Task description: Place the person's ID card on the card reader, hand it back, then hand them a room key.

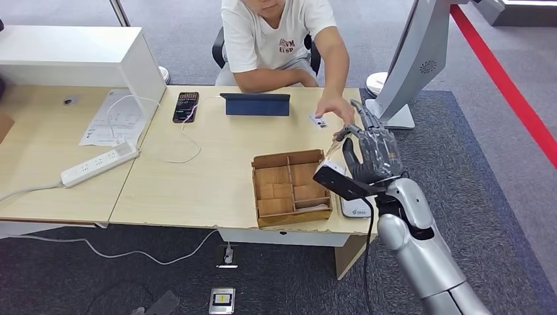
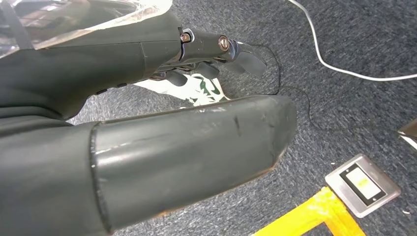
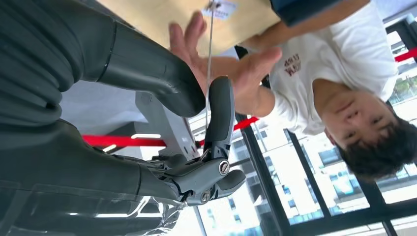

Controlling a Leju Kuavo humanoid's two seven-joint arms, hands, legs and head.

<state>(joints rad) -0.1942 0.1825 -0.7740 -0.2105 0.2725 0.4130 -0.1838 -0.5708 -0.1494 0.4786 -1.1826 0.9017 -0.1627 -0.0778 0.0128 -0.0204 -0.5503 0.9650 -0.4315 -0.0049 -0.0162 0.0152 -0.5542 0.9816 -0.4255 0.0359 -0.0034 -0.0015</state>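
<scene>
Visibly, wooden tray (image 1: pixel 291 188) with dividers.

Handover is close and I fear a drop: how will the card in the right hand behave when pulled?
Probably stiff: edge-on, the card shows as a thin straight line. Likely light and slick, so the pinch of the right hand near one end may let it pivot or slip.

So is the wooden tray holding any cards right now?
No. In the head view the wooden tray shows bare compartments, and a card lies apart on the desk near the person's hand.
</scene>
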